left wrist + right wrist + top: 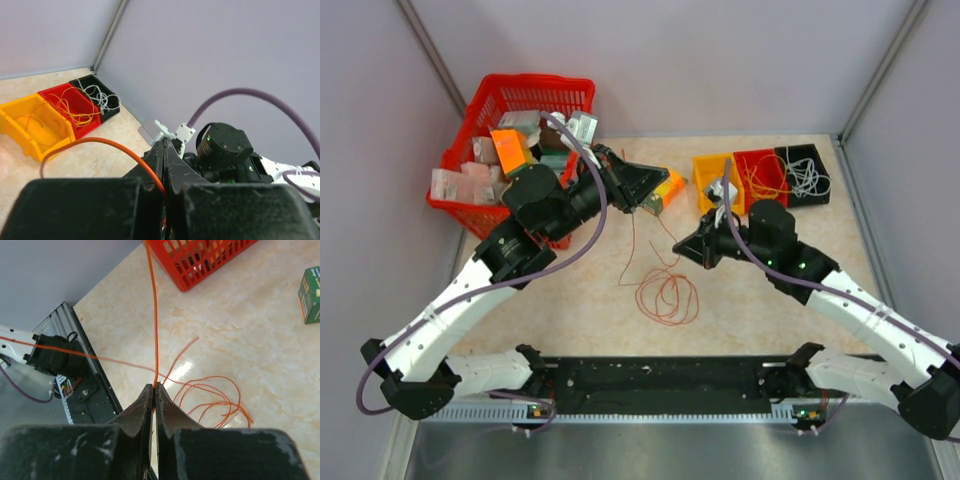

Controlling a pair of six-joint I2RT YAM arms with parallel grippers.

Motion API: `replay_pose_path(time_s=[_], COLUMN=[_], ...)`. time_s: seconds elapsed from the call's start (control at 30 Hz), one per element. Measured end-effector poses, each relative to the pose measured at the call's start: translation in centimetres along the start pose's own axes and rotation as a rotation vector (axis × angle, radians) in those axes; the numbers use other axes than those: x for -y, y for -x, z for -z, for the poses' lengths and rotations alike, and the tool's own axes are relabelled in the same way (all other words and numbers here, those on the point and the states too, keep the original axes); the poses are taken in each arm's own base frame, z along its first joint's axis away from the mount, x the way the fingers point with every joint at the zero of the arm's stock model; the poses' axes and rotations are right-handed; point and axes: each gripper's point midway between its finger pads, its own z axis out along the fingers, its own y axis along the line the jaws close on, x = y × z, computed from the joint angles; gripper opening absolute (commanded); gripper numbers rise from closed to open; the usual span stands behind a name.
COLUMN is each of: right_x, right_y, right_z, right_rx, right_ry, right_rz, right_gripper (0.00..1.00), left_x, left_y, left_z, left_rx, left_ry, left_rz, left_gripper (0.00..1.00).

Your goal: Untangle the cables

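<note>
A thin orange-red cable [665, 296] lies in loose loops on the table's middle, with strands rising to both grippers. My left gripper [640, 200] hangs above the table near the back and is shut on the orange cable [102, 143], which arcs out of its tips [166, 143]. My right gripper [679, 243] is shut on another stretch of the same cable [153, 315], which runs taut away from its tips [154, 387]. The loops [215, 396] lie beyond it. Yellow wires [75, 112] lie in the red bin and white wires [102, 98] in the black bin.
A yellow bin [716, 182], a red bin [760, 160] and a black bin [814, 156] stand in a row at the back right. A red basket [560, 90] of boxes stands at the back left. A green and orange box [667, 189] lies beside the left gripper.
</note>
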Motion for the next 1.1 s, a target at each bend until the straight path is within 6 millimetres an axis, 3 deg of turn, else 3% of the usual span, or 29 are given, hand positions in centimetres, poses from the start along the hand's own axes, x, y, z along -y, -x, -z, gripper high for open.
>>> replay_pose_path(time_s=[0.1, 0.17, 0.23, 0.3, 0.4, 0.57, 0.7, 0.8, 1.1], right_x=[0.6, 1.4, 2.4, 3.1, 3.7, 4.4, 2.9, 0.7, -2.4], right_y=[-1.3, -2.8, -3.7, -3.9, -1.9, 7.5, 13.6, 15.2, 12.9], right_z=[-0.2, -0.2, 0.0, 0.4, 1.3, 3.7, 4.3, 3.3, 1.1], right_rx=[0.004, -0.026, -0.058, -0.078, -0.060, 0.146, 0.245, 0.261, 0.233], right_ry=[-0.005, -0.035, -0.085, -0.129, -0.163, -0.144, -0.012, 0.159, 0.534], right_rz=[-0.006, -0.011, -0.004, 0.011, 0.045, 0.074, 0.143, 0.193, 0.116], right_gripper=[0.12, 0.37, 0.70, 0.85, 0.90, 0.93, 0.94, 0.94, 0.90], left_x=[-0.5, 0.0, 0.5, 1.0, 1.4, 2.0, 3.1, 3.9, 5.1], left_y=[0.2, 1.1, 1.8, 2.4, 2.5, 1.0, 0.5, 0.2, -2.4], left_z=[-0.8, -1.1, -1.2, -1.1, -0.9, -0.5, 0.0, 0.4, -0.1], left_rx=[-0.010, -0.002, 0.003, 0.006, -0.005, -0.086, -0.145, -0.183, -0.325], left_ry=[0.037, 0.034, 0.025, 0.018, 0.005, -0.038, -0.105, -0.167, -0.325], left_rz=[0.003, -0.003, -0.013, -0.019, -0.021, -0.015, -0.018, -0.019, 0.033], left_gripper=[0.00, 0.00, 0.00, 0.00, 0.00, 0.00, 0.00, 0.00, 0.00])
